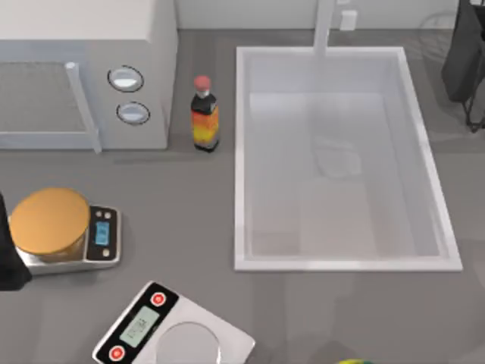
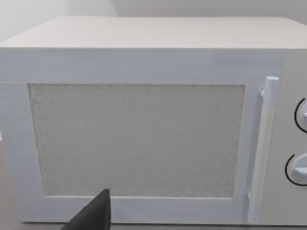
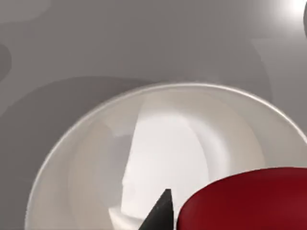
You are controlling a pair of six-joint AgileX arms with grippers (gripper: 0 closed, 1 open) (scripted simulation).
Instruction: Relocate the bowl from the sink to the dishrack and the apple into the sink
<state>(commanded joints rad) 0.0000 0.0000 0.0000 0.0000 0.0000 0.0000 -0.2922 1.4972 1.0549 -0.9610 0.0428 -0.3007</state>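
The sink [image 1: 241, 152] is a large white basin with a tap at its back, and nothing lies in it. The bowl is out of view. In the right wrist view the red apple [image 3: 244, 201] shows close up over a round white dish [image 3: 96, 143], with one dark fingertip [image 3: 162, 211] of my right gripper beside it; whether the apple is held cannot be told. Faint pale curved wires [image 1: 439, 23] at the back right look like the dishrack. My left arm [image 1: 7, 262] sits at the left edge, its fingertip [image 2: 98, 211] facing the microwave.
A white microwave [image 1: 83, 76] fills the back left, with a dark bottle [image 1: 204, 114] beside it. An orange-topped scale [image 1: 64, 227] and a second scale [image 1: 174, 334] stand front left. A black bulky shape [image 1: 466, 61] is back right. A yellow-green thing [image 1: 356, 362] peeks in at the front edge.
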